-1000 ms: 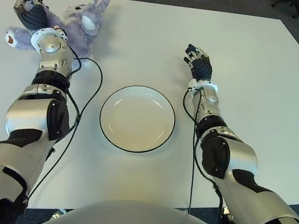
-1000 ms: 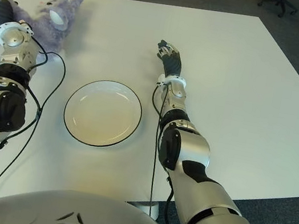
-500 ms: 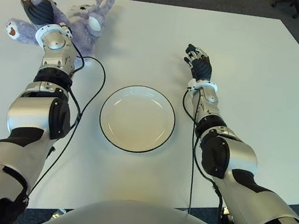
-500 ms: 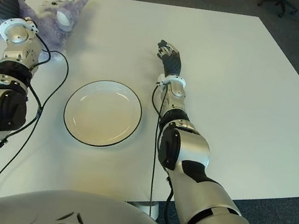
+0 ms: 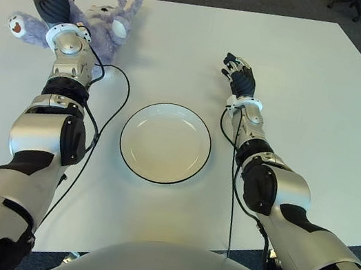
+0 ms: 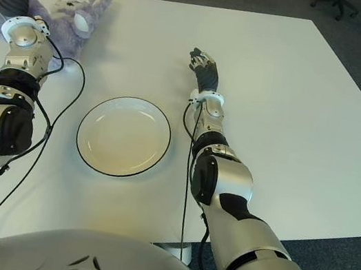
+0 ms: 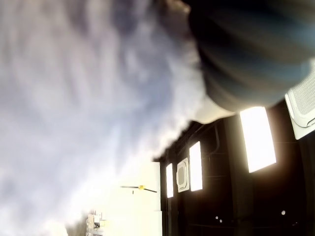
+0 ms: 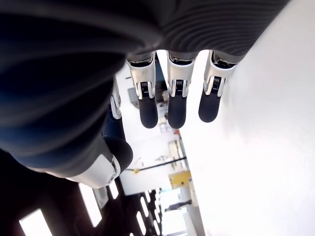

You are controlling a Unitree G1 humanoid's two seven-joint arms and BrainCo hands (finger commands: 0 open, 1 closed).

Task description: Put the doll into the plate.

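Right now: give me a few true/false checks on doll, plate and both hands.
1. The doll is in the plate. False: it lies on the table at the far left, and the plate holds nothing.
2. The left hand is at the doll. True.
3. The right hand holds the doll. False: it is open, holding nothing, right of the plate.
4. The plate sits between the two arms. True.
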